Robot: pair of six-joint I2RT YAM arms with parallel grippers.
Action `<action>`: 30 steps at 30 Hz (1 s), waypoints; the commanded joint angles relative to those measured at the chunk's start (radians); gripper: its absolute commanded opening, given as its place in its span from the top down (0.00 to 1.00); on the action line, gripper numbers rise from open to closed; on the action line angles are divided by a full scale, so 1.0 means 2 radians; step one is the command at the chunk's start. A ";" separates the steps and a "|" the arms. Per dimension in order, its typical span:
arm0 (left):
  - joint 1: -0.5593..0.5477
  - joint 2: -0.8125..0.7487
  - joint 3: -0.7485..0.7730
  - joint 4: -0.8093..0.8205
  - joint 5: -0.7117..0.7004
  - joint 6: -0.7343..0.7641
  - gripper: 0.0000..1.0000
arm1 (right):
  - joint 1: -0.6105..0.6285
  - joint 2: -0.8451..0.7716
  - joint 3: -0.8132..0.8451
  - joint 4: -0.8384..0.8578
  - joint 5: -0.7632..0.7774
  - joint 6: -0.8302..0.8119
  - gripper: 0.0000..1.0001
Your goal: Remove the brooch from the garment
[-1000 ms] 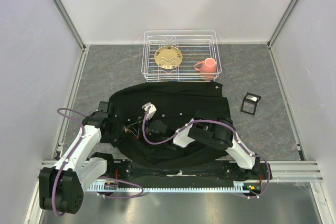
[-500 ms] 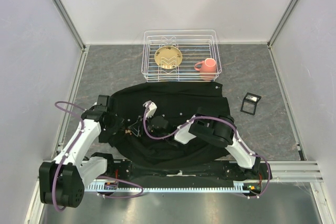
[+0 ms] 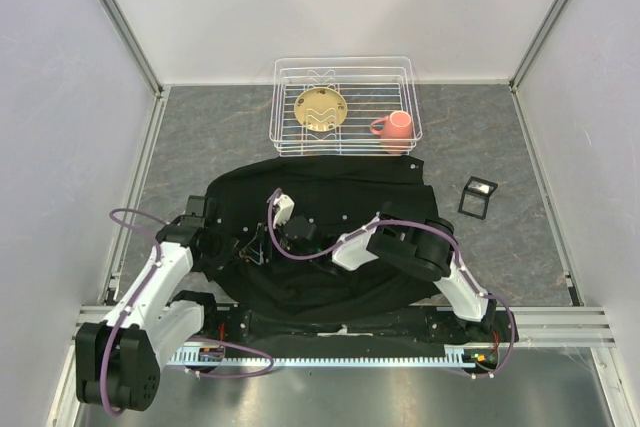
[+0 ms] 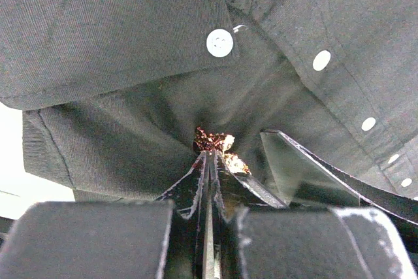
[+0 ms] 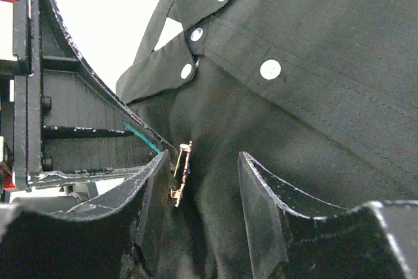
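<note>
The garment, a black shirt with white buttons, lies spread at the table's near middle. Both grippers meet on it left of centre. My left gripper is shut, and its tips pinch the small golden brooch, which sits against the cloth. My right gripper is open and faces the left one. In the right wrist view its jaws straddle a ridge of black cloth, and the brooch stands edge-on by its left finger. One right finger shows in the left wrist view.
A white wire rack at the back holds a golden plate and a pink mug. A small black frame lies right of the shirt. Grey walls close in both sides.
The left wrist swung up and back, then came down again, keeping its tips at the brooch. The right gripper edged slightly left and back toward the left gripper.
</note>
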 commanded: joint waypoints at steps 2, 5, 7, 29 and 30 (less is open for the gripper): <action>0.002 -0.026 -0.007 -0.015 0.024 -0.004 0.94 | -0.002 -0.027 0.027 -0.040 -0.026 0.018 0.46; 0.002 -0.030 0.016 -0.028 0.002 0.007 0.89 | -0.001 -0.027 0.038 -0.052 -0.035 0.025 0.46; 0.002 -0.031 0.050 -0.055 -0.020 0.013 0.87 | -0.001 -0.026 0.047 -0.069 -0.035 0.031 0.46; 0.002 -0.063 0.110 -0.076 -0.107 0.041 0.73 | 0.018 -0.010 0.075 -0.139 -0.019 0.018 0.44; 0.002 -0.063 0.111 -0.077 -0.107 0.040 0.73 | 0.020 -0.009 0.075 -0.146 -0.017 0.013 0.44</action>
